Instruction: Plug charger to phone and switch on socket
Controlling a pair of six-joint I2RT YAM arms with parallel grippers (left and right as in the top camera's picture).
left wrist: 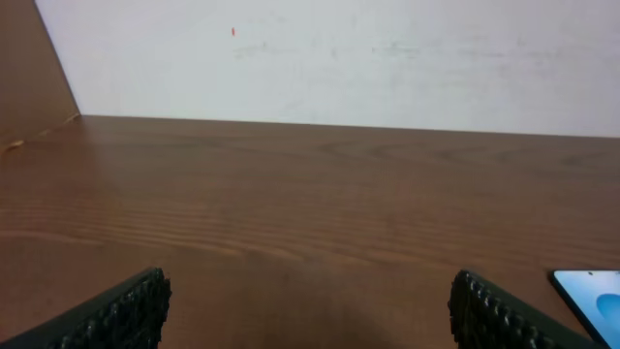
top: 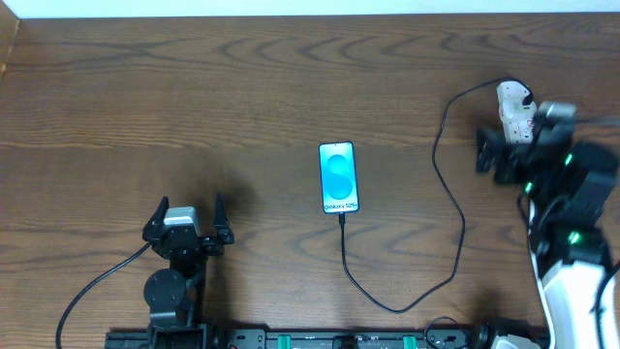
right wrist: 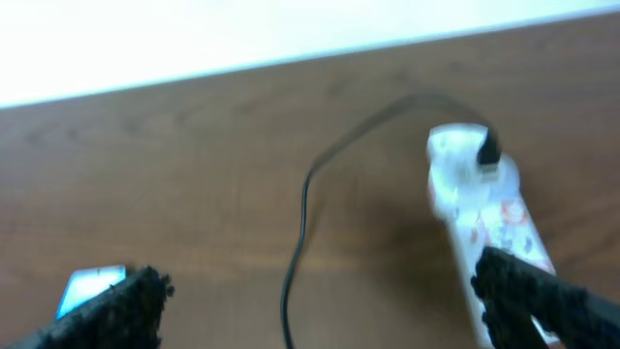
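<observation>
The phone (top: pixel 337 177) lies flat at the table's middle, its screen bright blue. The thin black charger cable (top: pixel 451 208) runs from the phone's near end in a loop to the white socket strip (top: pixel 514 105) at the far right, where its plug sits in the strip. My right gripper (top: pixel 489 155) is open just left of the strip; in the right wrist view the cable (right wrist: pixel 302 208) passes between its fingers and the strip (right wrist: pixel 481 207) lies by the right finger. My left gripper (top: pixel 189 215) is open and empty at the near left. A corner of the phone (left wrist: pixel 593 295) shows in the left wrist view.
The dark wood table (top: pixel 194 97) ends at a white wall along the far edge (left wrist: pixel 339 58). A thick black robot cable (top: pixel 92 286) curls by the left arm's base. A black rail with green marks (top: pixel 320 339) runs along the near edge.
</observation>
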